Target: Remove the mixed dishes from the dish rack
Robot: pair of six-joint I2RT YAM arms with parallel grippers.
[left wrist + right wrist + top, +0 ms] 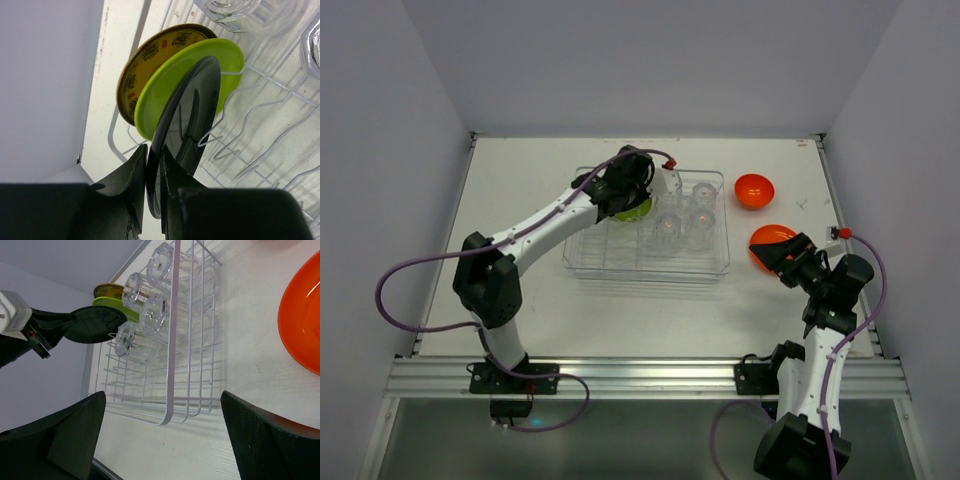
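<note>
The dish rack (647,264) is a white wire basket with wire dividers in the middle of the table. A black plate (192,107) stands upright in it, with a green plate (165,95) and a patterned yellow plate (145,60) behind. My left gripper (154,155) is shut on the black plate's rim, one finger on each face. Several clear glasses (685,215) stand upside down in the rack's right half. An orange bowl (754,189) and an orange plate (768,238) lie on the table right of the rack. My right gripper (772,252) hangs open over the orange plate's near edge, holding nothing.
White walls close in the table on the left, back and right. A metal rail (640,375) runs along the near edge by the arm bases. In the right wrist view the rack's near right corner (172,405) lies just ahead of the open fingers.
</note>
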